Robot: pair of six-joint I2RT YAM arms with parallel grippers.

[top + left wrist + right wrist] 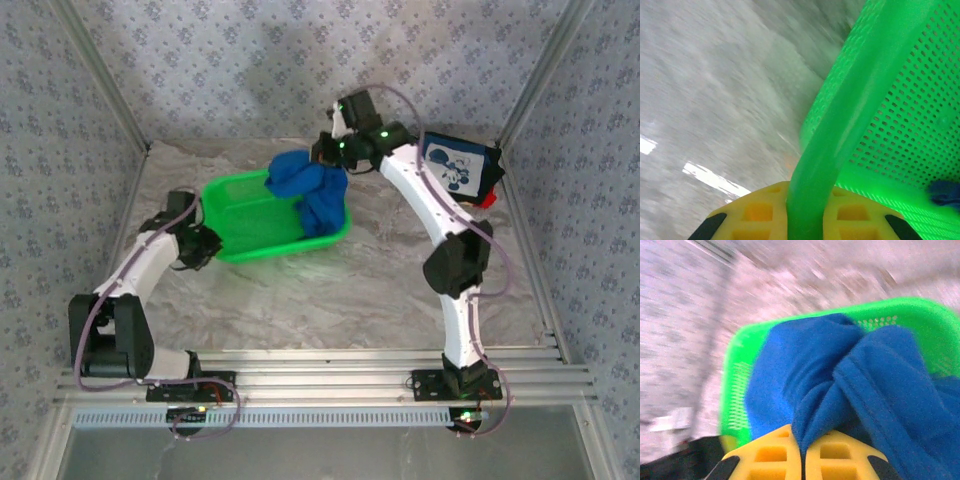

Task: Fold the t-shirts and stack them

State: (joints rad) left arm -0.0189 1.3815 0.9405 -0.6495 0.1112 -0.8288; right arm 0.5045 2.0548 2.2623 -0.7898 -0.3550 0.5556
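Top view: the marbled table point(330, 300), walled on three sides by patterned panels, carries a green mesh basket point(255, 225) at left of centre. The broad near half of the table lies open. A royal blue t-shirt point(305, 190) hangs from the right gripper over the right part of the basket. A folded dark navy t-shirt point(458, 168) with a white cartoon panel lies by the right wall, well apart from the basket. A red t-shirt point(488, 200) peeps out at its near edge.

The left gripper point(210, 243) meets the basket's left rim; the right gripper point(332, 160) holds up the blue t-shirt.

Left wrist view: the yellow fingers of the left gripper point(805, 212) are clamped on the basket rim point(890, 100).

Right wrist view, blurred: the right gripper point(802, 450) is pinched on a fold of the blue cloth point(840, 380), which is soft, creased and bunched, with a hem seam visible.
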